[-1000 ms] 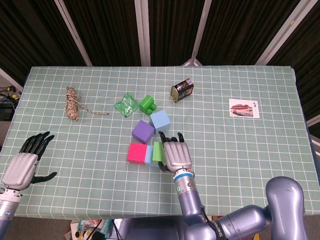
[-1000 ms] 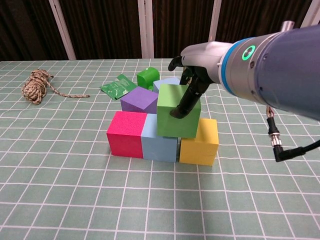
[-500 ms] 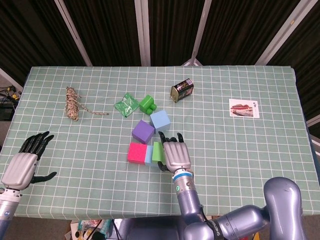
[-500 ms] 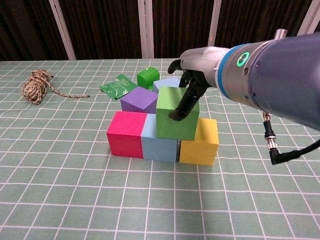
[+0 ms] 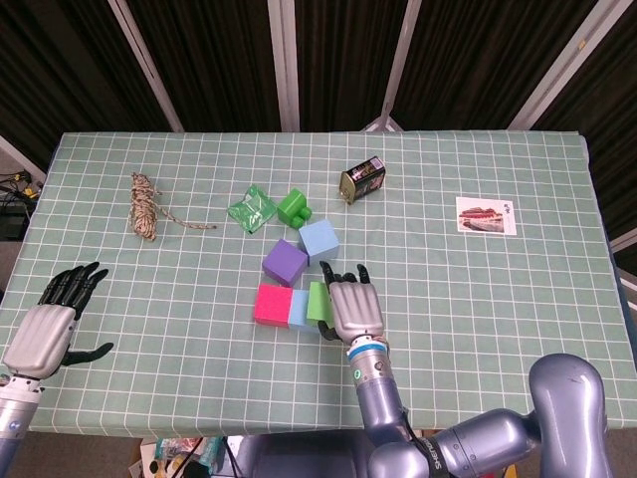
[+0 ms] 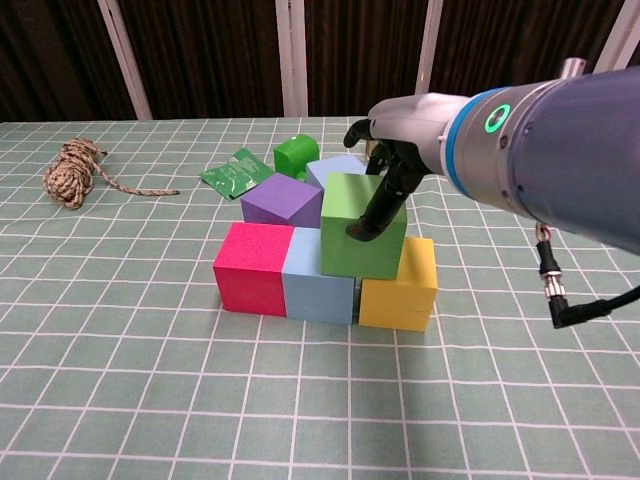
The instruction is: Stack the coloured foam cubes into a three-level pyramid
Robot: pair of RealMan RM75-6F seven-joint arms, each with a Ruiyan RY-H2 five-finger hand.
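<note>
Chest view only: yellow cube, hidden under the right hand in the head view, at the right end of a bottom row with pink cube and blue cube, the three side by side with a narrow gap between blue and yellow. Green cube sits on the second level, over the blue–yellow gap, slightly tilted.

Head view only: left hand at the near left table edge, palm down, fingers spread, holding nothing; tin at the far middle and photo card at the far right.

Both views: purple cube and a light blue cube just behind the row; green block, green packet, rope coil farther back.

Right hand: palm down over the stack, a dark finger against the green cube's front face.
</note>
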